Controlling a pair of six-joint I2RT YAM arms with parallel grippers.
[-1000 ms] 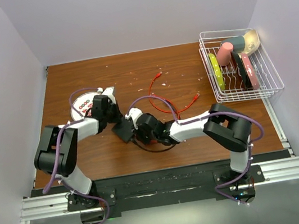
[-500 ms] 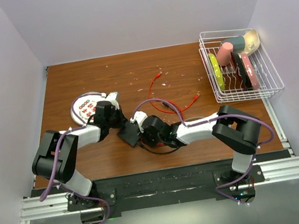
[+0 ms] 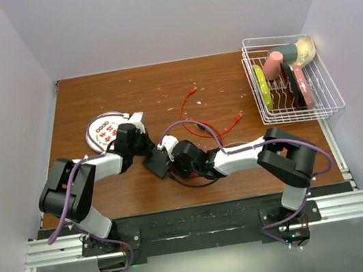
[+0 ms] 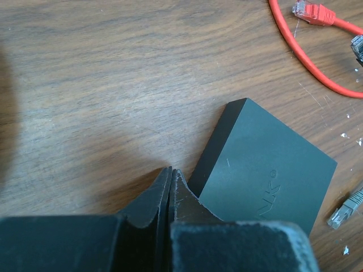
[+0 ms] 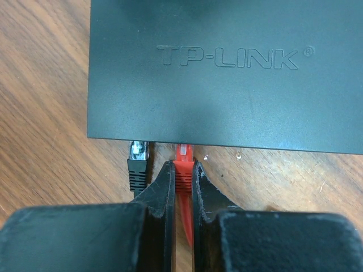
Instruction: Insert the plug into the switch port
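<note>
Where the switch [image 3: 156, 162] lies: flat on the counter [image 3: 228, 80], logo up, set between both arms.
Right fingers [image 5: 164, 190]: nearly closed, clamped on the red plug [image 5: 183, 164].
Red plug: tip is pressed to the switch's port edge; depth cannot be told.
Black plug [image 5: 138, 164]: parked just beside the red one, at the same edge.
Left fingers [image 4: 150, 201]: pressed together, nothing held, tips just beside the switch's side.

The plug [image 5: 183, 163] sits between the fingers [image 5: 165, 191] of the right gripper [image 5: 182, 170], its tip at the edge of the switch [image 5: 227, 73] straight ahead, a second plug [image 5: 138, 163] just left of them, and the switch lies just right of the fingertips [image 4: 154, 198] of the left gripper [image 4: 170, 173].
</note>
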